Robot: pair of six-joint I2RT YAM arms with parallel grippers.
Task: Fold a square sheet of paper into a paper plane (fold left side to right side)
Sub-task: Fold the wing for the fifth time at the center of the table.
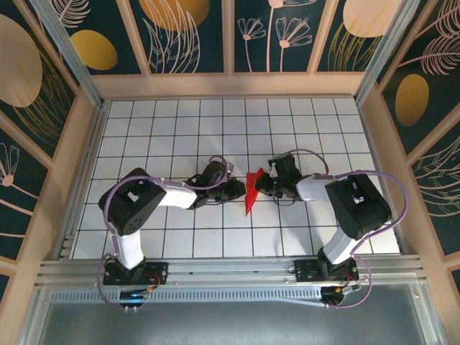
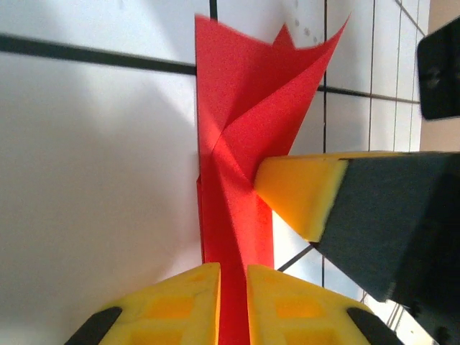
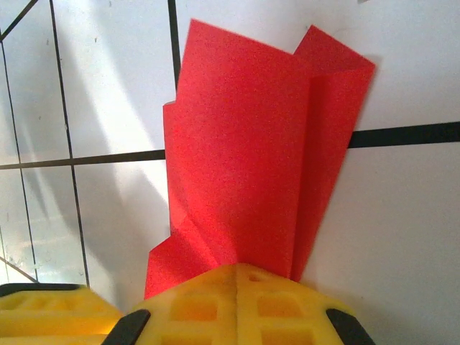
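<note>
Creasing the left-over-right fold looks like the step in hand. The paper (image 1: 250, 194) lies on the table (image 1: 180, 122) as a narrow red shape, pointed at its near end, with some flaps not yet flat.

The left gripper (image 1: 236, 190) sits at the paper's left edge. Its jaws stand a crack apart with a strip of paper running through the gap, and I cannot tell whether the pads bite it. The right gripper (image 1: 263, 185) is at the paper's right side with its jaws pressed together. Its fingertip (image 2: 298, 194) bears on the paper beside a diagonal crease and seems to pin it rather than clamp it.

To do this well, the right tip should hold the paper down while the left gripper works along the fold line, with the edges matched before any pressing. Thin paper like this probably slides or buckles easily, so press low and slowly, and flatten the raised flaps last.
</note>
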